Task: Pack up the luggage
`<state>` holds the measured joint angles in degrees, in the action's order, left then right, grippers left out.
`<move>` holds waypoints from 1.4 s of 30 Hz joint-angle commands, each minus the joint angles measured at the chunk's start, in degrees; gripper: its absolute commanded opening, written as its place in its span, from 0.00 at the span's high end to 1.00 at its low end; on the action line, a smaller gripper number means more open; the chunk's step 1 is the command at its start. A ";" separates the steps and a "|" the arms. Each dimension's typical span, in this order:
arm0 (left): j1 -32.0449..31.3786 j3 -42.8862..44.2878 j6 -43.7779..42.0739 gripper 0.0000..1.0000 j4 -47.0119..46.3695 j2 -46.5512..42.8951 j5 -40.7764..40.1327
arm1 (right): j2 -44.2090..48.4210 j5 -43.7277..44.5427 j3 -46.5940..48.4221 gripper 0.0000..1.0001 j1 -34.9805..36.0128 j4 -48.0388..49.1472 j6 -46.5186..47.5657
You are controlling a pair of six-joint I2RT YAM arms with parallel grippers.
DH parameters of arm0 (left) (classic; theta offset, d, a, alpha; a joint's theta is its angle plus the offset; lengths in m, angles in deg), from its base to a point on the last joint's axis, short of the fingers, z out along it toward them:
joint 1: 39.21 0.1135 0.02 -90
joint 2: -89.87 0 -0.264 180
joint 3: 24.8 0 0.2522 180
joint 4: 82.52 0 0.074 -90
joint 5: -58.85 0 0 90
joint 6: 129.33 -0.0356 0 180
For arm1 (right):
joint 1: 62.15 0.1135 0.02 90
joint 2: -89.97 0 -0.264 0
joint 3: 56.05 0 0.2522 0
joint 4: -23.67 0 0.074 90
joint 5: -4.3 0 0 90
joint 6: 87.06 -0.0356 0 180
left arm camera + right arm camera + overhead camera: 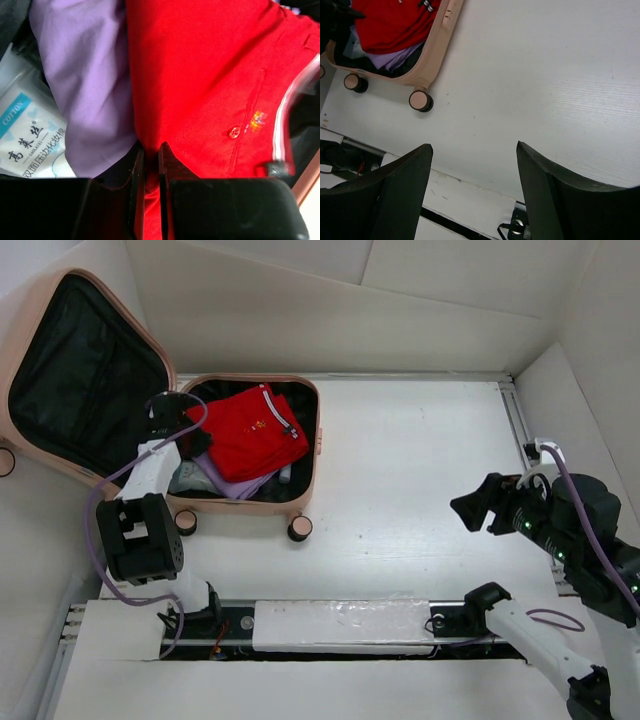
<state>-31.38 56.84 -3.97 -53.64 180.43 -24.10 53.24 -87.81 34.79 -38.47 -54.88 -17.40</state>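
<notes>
The peach-pink luggage lies open at the back left, its lid leaning against the wall. Inside lie a folded red shirt on a lilac garment and a white cotton pack. My left gripper reaches into the luggage; in the left wrist view its jaws are shut on the edge of the red shirt. My right gripper hangs open and empty over the bare table at the right; it also shows in the right wrist view.
The luggage's caster wheels stick out at its near side, also seen in the right wrist view. White walls close the table at back and right. A rail with cables runs along the near edge.
</notes>
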 commanded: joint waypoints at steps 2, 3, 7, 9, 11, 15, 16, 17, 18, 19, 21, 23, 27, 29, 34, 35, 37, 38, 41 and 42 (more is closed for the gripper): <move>-1.33 -0.20 -1.88 1.00 -2.38 -4.95 -5.19 | -1.23 0.09 0.62 0.26 0.40 4.24 0.65; -1.33 0.58 -1.17 1.00 -1.06 -5.57 -7.12 | -1.24 -0.43 0.01 0.26 0.40 4.85 0.65; -1.33 3.74 2.86 1.00 6.84 -6.10 -16.61 | -1.24 -1.49 -2.28 0.26 0.93 5.38 1.17; -1.33 5.33 4.63 0.78 11.59 -8.37 -19.43 | -0.63 -2.54 -4.64 0.23 0.93 5.38 1.71; -2.29 5.86 8.22 0.58 14.49 -12.23 -23.11 | -0.62 -3.95 -6.32 0.18 0.93 5.91 3.10; -3.53 5.86 13.40 0.21 17.91 -24.45 -28.65 | -0.62 -7.90 -9.75 0.19 2.15 7.05 5.29; -3.53 6.65 14.38 0.18 19.59 -27.95 -29.89 | -0.10 -10.17 -10.36 0.20 3.03 8.01 5.31; -3.53 8.83 15.52 0.17 21.86 -29.20 -31.38 | -0.10 -10.89 -11.41 0.23 3.56 9.24 5.31; -3.53 10.24 16.75 0.17 24.85 -30.09 -33.22 | 0.43 -11.42 -11.42 0.27 4.17 9.86 6.00; -3.53 12.69 18.07 0.17 30.01 -31.66 -36.63 | 0.43 -12.82 -12.21 0.35 4.79 10.91 6.01; -3.53 15.43 19.48 0.16 35.92 -32.29 -40.25 | 0.43 -14.93 -13.09 0.49 5.67 11.97 6.79; -3.53 17.89 20.02 0.16 44.97 -33.61 -46.93 | 0.43 -18.26 -13.62 0.71 7.16 12.67 7.77; 1.54 19.05 17.13 0.00 49.84 -36.77 -53.63 | -0.18 -20.82 -15.37 0.64 8.49 14.35 8.38; 3.41 19.05 14.58 0.00 49.84 -36.69 -55.38 | -0.18 -21.36 -15.38 0.49 9.28 15.05 8.38; 10.49 27.29 10.18 0.00 49.84 -24.86 -57.59 | -0.18 -22.50 -15.99 0.28 12.87 15.58 8.91; 13.49 31.57 8.78 0.00 49.84 -22.56 -56.28 | -0.18 -22.50 -15.99 0.28 12.88 15.58 8.91; 17.99 35.38 5.25 0.00 49.32 -16.86 -52.93 | -0.18 -22.50 -15.99 0.28 14.19 15.58 8.91; 18.00 37.74 3.34 0.00 48.09 -15.95 -52.93 | -0.18 -22.50 -15.99 0.27 14.20 15.58 8.91; 19.83 40.48 3.85 0.00 49.12 -12.10 -51.43 | -0.18 -21.98 -15.99 0.27 15.69 15.05 9.44; 19.85 41.54 3.85 0.00 49.66 -11.47 -51.43 | -0.88 -21.45 -15.39 0.27 16.22 14.53 9.44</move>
<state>-13.04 94.23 2.45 -6.01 168.41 -75.77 52.78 -109.03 18.66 -23.56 -42.38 -8.98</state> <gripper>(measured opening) 0.993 0.733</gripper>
